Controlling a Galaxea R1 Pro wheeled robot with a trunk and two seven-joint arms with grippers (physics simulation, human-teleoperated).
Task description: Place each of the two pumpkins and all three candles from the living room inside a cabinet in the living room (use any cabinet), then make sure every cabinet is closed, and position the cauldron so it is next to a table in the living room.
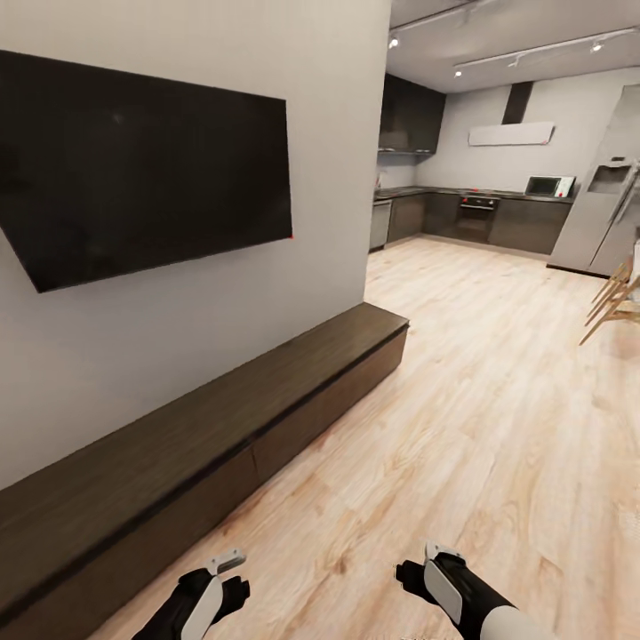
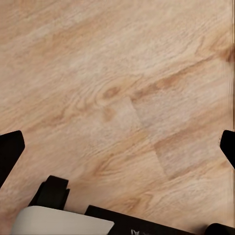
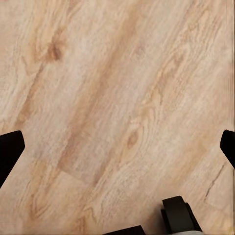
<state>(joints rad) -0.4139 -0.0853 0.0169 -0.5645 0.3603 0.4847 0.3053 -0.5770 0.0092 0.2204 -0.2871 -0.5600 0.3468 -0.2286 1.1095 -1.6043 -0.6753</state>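
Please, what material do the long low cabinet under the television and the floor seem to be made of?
The cabinet looks like dark-brown wood with a matte finish: faint grain runs along its flat top and plain fronts. The floor looks like light wooden planks or laminate, with a slight sheen: knots, grain lines and plank seams show. As this is a simulator's render, both are only appearances.
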